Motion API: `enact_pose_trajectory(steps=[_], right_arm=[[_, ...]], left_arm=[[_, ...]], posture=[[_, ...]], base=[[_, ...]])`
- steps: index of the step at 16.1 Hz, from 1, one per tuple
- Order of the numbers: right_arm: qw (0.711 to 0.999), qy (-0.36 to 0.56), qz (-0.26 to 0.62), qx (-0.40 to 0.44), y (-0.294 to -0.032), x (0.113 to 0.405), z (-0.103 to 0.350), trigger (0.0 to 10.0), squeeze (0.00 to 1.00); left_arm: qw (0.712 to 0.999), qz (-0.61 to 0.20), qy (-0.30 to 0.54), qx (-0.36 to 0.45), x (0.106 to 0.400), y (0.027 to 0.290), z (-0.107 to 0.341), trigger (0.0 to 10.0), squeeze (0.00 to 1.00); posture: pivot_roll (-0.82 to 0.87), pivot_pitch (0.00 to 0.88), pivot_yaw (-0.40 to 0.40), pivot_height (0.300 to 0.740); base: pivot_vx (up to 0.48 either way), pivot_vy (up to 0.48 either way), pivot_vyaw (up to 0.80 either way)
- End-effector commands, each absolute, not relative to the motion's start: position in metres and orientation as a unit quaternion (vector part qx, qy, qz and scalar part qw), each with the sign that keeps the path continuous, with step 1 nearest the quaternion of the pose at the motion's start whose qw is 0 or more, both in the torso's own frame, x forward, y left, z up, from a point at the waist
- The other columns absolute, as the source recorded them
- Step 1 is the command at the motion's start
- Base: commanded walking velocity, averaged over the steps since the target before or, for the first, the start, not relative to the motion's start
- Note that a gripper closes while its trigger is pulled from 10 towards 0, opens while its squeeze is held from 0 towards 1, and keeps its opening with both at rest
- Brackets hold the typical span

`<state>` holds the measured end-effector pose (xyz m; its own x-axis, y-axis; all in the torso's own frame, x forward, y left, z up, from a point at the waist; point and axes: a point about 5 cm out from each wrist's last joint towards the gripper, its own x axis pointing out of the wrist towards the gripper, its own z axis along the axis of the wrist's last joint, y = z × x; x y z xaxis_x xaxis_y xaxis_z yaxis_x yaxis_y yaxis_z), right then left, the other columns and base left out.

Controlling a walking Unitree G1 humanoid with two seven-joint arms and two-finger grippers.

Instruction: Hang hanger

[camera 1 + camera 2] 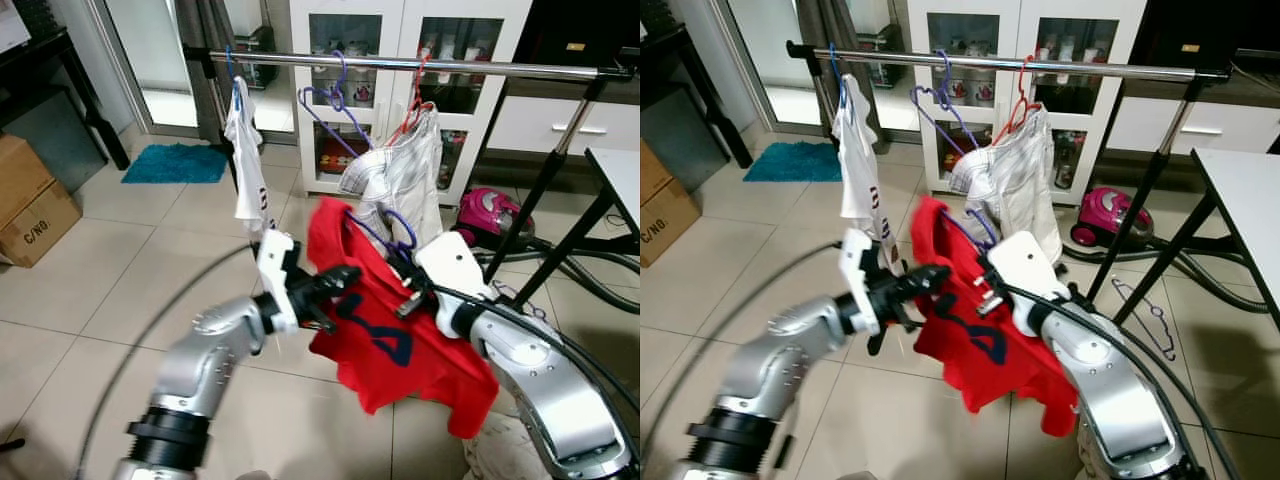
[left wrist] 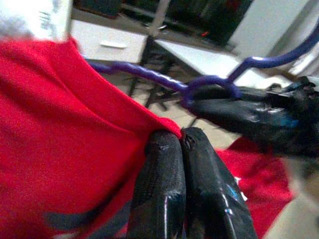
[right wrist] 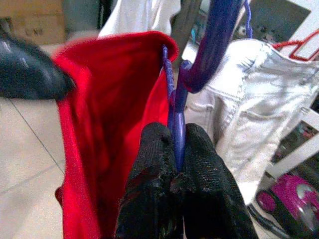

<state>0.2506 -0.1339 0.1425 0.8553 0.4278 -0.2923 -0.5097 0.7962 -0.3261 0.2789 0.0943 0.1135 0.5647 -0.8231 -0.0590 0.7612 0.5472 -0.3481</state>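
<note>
Left eye view shows a cardboard box (image 1: 30,205) on the tiled floor at the far left, with a blue mat (image 1: 176,163) beyond it. A metal rail (image 1: 420,66) runs across the top; from left to right it carries a white shirt (image 1: 245,160), an empty purple hanger (image 1: 335,100) and a pale garment (image 1: 405,175) on a red hanger (image 1: 415,95). Below the rail, the left hand (image 1: 335,283) is closed, pinching the edge of a red shirt (image 1: 385,340), as the left wrist view confirms. Just right of it, the right hand (image 1: 412,300) is clamped on a purple hanger (image 3: 175,114) threaded into that red shirt; both are held in the air, below and in front of the rail. A pink vacuum cleaner (image 1: 487,213) sits on the floor behind, and a white surface (image 1: 618,180) edges the far right.
</note>
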Motion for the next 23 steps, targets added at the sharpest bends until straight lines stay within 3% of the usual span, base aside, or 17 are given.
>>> enact_pose_trajectory(steps=[1,5,10,13,15,17,19,22,23], right_arm=[[0.938,0.106,0.252,-0.212,-0.132,0.252,0.143,0.0,0.00],[0.910,0.146,0.305,-0.238,-0.128,0.246,0.131,0.0,0.00],[0.874,0.214,0.348,-0.265,-0.120,0.244,0.116,0.0,0.00],[0.858,0.247,0.360,-0.270,-0.117,0.243,0.111,0.0,0.00],[0.865,0.249,0.344,-0.268,-0.118,0.247,0.112,0.0,0.00],[0.916,0.175,0.291,-0.216,-0.114,0.269,0.137,0.0,0.00],[0.920,0.157,0.308,-0.186,-0.112,0.272,0.149,0.0,0.00],[0.872,0.188,0.399,-0.212,-0.122,0.253,0.144,0.0,0.00],[0.873,0.183,0.403,-0.207,-0.128,0.251,0.147,0.0,0.00]], left_arm=[[0.900,-0.412,0.113,-0.087,0.282,0.109,0.113,0.0,0.00],[0.945,-0.324,0.048,-0.019,0.297,0.136,0.132,0.0,0.00],[0.923,-0.376,0.022,0.083,0.300,0.112,0.137,0.0,0.00],[0.902,-0.423,0.002,0.093,0.296,0.091,0.139,0.0,0.00],[0.885,-0.448,-0.004,0.127,0.294,0.083,0.138,0.0,0.00],[0.875,-0.456,0.010,0.162,0.295,0.081,0.129,0.0,0.00],[0.888,-0.420,0.027,0.185,0.302,0.088,0.122,0.0,0.00],[0.925,-0.313,0.018,0.213,0.323,0.122,0.130,0.0,0.00],[0.929,-0.295,0.014,0.224,0.327,0.133,0.134,0.0,0.00]], posture=[[-0.05,0.000,0.079,0.740],[-0.03,0.000,0.061,0.740],[-0.03,0.000,0.054,0.740],[-0.03,0.000,0.057,0.740],[-0.03,0.000,0.060,0.740],[-0.03,0.000,0.064,0.740],[-0.03,0.000,0.065,0.740],[-0.02,0.000,0.059,0.740],[-0.02,0.000,0.059,0.740]], base=[[0.000,0.000,0.00],[0.000,0.000,0.00],[0.000,0.000,0.00],[0.000,0.000,0.00],[0.000,0.000,0.00],[0.000,0.000,0.00],[0.000,0.000,0.00],[0.000,0.000,0.00],[0.000,0.000,0.00]])
